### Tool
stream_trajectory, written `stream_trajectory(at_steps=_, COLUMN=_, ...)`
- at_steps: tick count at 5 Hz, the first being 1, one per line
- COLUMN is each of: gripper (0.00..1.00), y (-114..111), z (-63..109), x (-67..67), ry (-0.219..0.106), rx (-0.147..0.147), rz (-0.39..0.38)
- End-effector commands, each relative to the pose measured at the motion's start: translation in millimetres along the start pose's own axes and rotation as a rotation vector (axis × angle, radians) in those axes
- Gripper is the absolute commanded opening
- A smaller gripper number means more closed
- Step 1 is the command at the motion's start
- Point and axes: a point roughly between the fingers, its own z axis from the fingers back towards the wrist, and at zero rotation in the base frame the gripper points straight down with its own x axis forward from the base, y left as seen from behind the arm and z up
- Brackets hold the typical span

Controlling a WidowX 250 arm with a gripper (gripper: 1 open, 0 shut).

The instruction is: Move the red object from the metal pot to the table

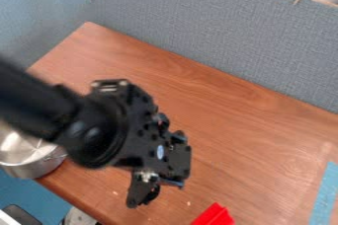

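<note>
The red object [211, 214] lies flat on the table [251, 111] at the bottom edge of the view, only its far end showing. The upper part of the metal pot [24, 156] at the lower left is hidden behind my blurred black arm; its shiny lower part still shows. My gripper [146, 189] points down over the wood, a little left of the red object and apart from it. Its dark fingers look open, with nothing between them.
A grey-blue fabric panel [224, 22] walls off the back of the table. The table's near edge runs along the bottom left, and a light blue strip [329, 194] lies at the right edge.
</note>
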Motion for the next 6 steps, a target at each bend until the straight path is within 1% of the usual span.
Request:
stream_trajectory(at_steps=1, gripper=1.00, y=-16, z=-20.5, x=10.8, ry=-0.068, rx=0.076, rz=0.202)
stream_trajectory(at_steps=2, gripper=1.00, y=-19, z=-39.0, x=18.5, ry=-0.124, rx=0.142, rz=0.376)
stream_trajectory(at_steps=3, gripper=0.00, y=-18, z=-33.7, x=22.5, ry=-0.189, rx=0.165, rz=0.570)
stream_trajectory(at_steps=4, gripper=1.00, y=-11, z=-33.7, x=10.8, ry=-0.202, rx=0.182, rz=0.622)
stream_trajectory(at_steps=5, gripper=0.00, y=-8, z=-28.5, x=-13.4, ry=-0.189, rx=0.178, rz=0.640)
stream_trajectory(at_steps=6, gripper=0.00, y=-23, z=-47.5, x=-47.7, ry=-0.114, rx=0.151, rz=0.537)
